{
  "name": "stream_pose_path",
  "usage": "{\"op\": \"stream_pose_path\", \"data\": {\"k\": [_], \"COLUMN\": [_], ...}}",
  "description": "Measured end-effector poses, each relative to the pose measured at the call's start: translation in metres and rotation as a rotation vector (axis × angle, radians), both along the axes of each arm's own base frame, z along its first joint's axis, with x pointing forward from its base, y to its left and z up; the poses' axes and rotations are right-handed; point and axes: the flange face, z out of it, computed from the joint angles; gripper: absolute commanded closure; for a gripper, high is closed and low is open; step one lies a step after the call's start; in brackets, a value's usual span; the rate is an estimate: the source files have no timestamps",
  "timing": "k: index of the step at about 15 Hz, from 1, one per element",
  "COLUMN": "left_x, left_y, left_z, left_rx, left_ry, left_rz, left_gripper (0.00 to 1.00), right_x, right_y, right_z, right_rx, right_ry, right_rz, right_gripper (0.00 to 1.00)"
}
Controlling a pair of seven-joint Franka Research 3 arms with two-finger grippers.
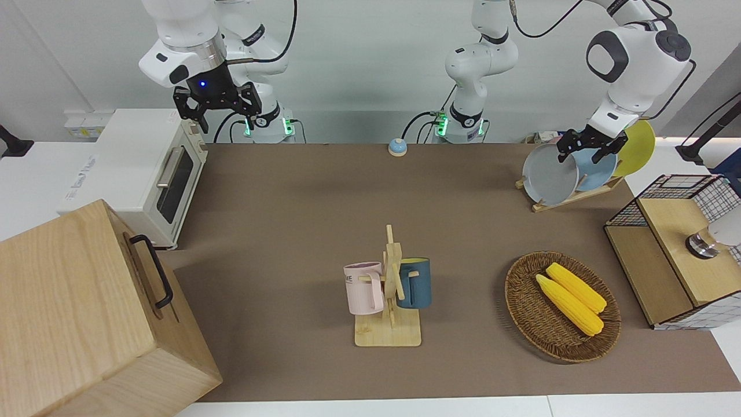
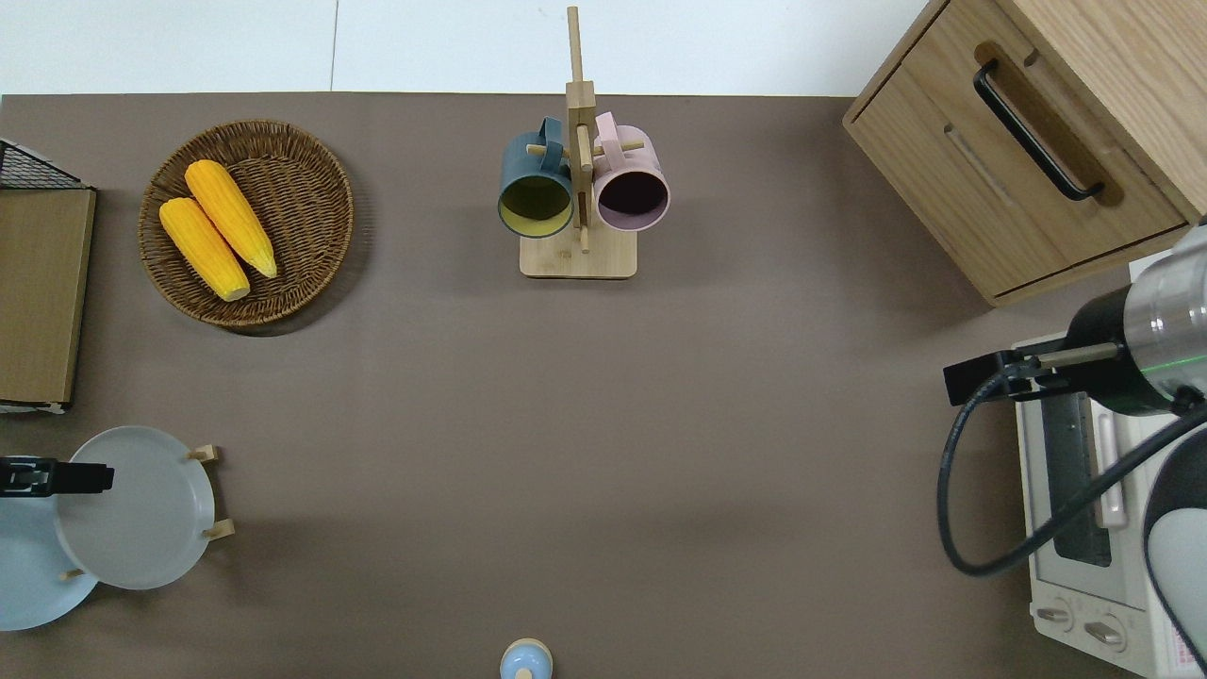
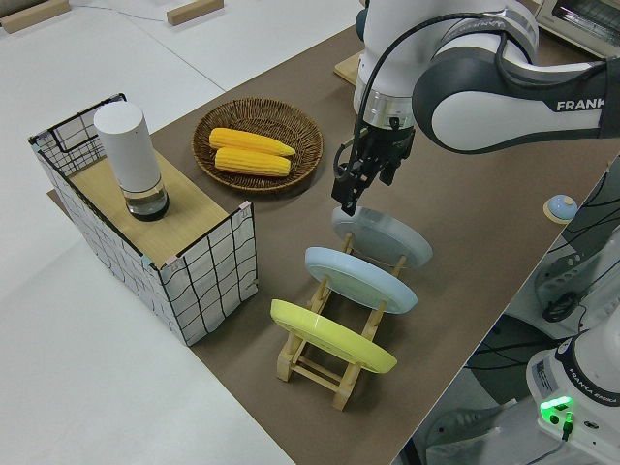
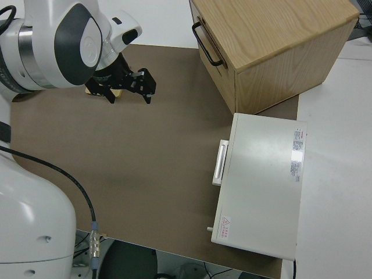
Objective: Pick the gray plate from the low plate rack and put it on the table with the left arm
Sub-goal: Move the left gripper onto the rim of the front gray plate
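Observation:
The gray plate [image 1: 549, 175] leans in the low plate rack [image 1: 574, 198] at the left arm's end of the table [image 1: 289, 202], in the slot farthest from the robots. A sky-blue plate [image 1: 599, 169] and a yellow plate [image 1: 637, 147] stand in the slots nearer to them. My left gripper [image 1: 582, 152] is at the gray plate's upper rim [image 3: 341, 215], open, with a finger on each side of the edge. In the overhead view one fingertip [image 2: 94, 478] overlaps the gray plate [image 2: 137, 509]. The right arm is parked, its gripper [image 1: 217, 110] open.
A wicker basket [image 1: 521, 301] with two corn cobs lies farther from the robots than the rack. A wire-and-wood shelf [image 1: 671, 260] stands at the table's end beside it. A mug stand [image 1: 389, 289] holds two mugs mid-table. A toaster oven [image 1: 150, 174] and wooden cabinet [image 1: 75, 313] fill the right arm's end.

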Motion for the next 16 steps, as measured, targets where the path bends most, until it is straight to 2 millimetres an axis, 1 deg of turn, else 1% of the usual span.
{"op": "stream_pose_path", "data": {"k": [7,10,14,16], "left_x": [-0.009,-0.014,-0.016,-0.017], "left_y": [0.004,0.011,0.013,0.013], "left_z": [-0.025,-0.034,-0.038,-0.040], "left_rx": [-0.001,0.000,-0.002,-0.003], "left_ry": [0.002,-0.004,0.001,0.004], "left_rz": [0.012,0.028,0.033,0.033], "left_gripper": [0.01,0.01,0.02,0.06], "right_x": [0.000,0.000,0.000,0.000], "right_y": [0.000,0.000,0.000,0.000], "right_z": [0.000,0.000,0.000,0.000], "right_rx": [0.000,0.000,0.000,0.000], "right_ry": [0.000,0.000,0.000,0.000], "right_rz": [0.000,0.000,0.000,0.000], "right_gripper": [0.011,0.011,0.011,0.013]}}
